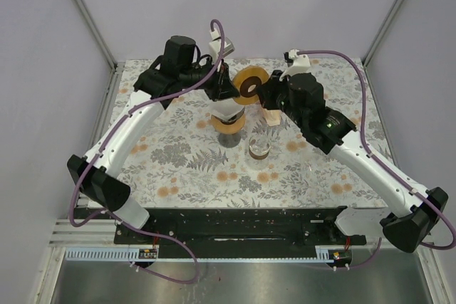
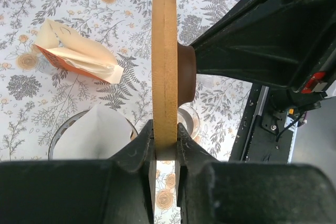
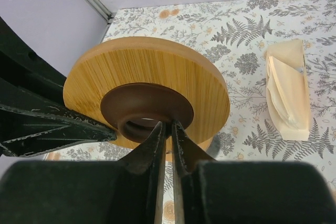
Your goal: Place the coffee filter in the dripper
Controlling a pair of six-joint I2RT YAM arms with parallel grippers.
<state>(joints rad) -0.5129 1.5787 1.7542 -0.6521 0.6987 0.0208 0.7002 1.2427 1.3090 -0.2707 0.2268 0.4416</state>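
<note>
Two grippers are clenched on one wooden disc [image 1: 251,82], which is held on edge above the table [image 1: 178,154]. The left gripper [image 2: 166,141] clamps the disc's rim. The right gripper [image 3: 167,129] pinches the lip of the brown collar [image 3: 147,109] at the disc's centre. A white coffee filter [image 2: 97,135] sits opened in a glass-rimmed vessel [image 2: 55,142] below the disc (seen from the left wrist). A filter packet [image 2: 79,53] lies flat on the table near the disc, not touching it. A small glass [image 1: 258,149] stands near, lower than the disc.
</note>
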